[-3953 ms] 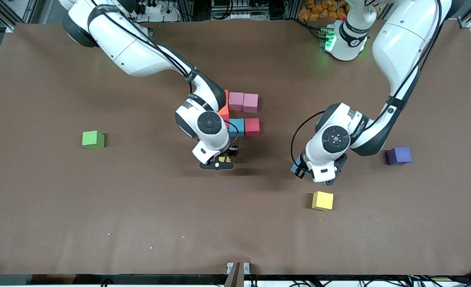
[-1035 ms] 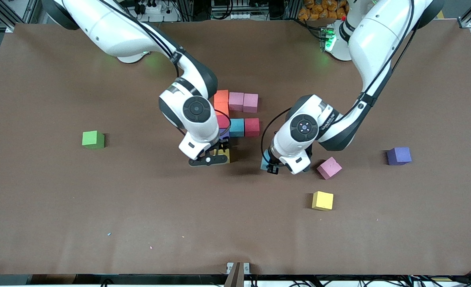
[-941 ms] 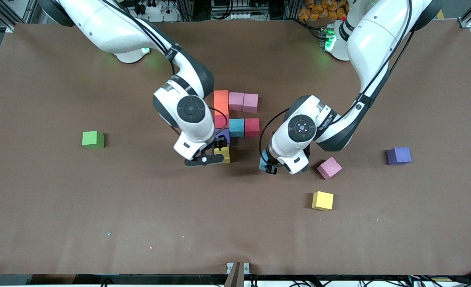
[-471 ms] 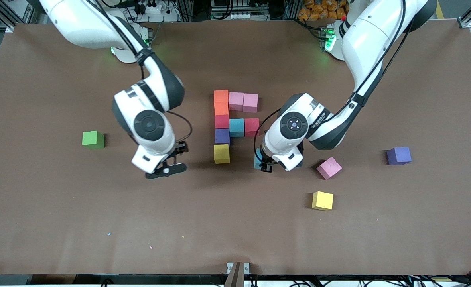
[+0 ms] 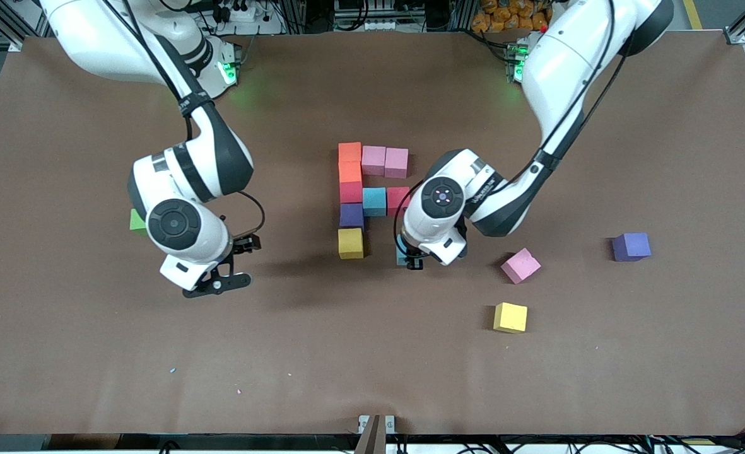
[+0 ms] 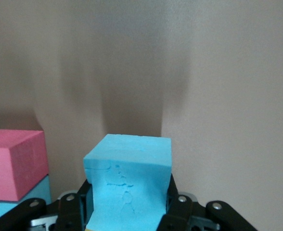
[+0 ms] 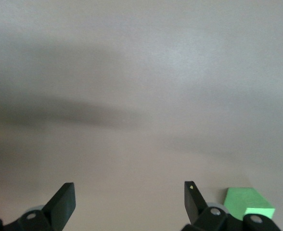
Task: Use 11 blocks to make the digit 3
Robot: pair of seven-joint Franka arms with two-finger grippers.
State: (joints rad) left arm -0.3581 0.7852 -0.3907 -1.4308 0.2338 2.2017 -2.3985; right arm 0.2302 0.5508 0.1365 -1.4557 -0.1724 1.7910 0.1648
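While the right arm hangs at the frame's centre left, the left one works at centre.
Green cube point(image 5: 135, 222): matte foam, centre left, half hidden under the right arm.
Right gripper point(image 5: 224, 265): over bare table, fingers spread wide, nothing between them; a second ago it was at the yellow cube, now well apart from it.
Digit 3 point(image 5: 372, 189): at centre, a column of flat-faced foam cubes, two orange, red, purple, yellow point(image 5: 350, 243), with two pink cubes point(image 5: 385, 161) and a blue point(image 5: 375, 202) and red pair branching off.
Left gripper point(image 5: 406, 258): pinching a light blue cube point(image 6: 128, 185) with a cracked, crumbly face; it has drifted toward the figure.
Loose cubes: pink point(image 5: 520, 265), yellow point(image 5: 510, 317), purple point(image 5: 631, 246), lower right.
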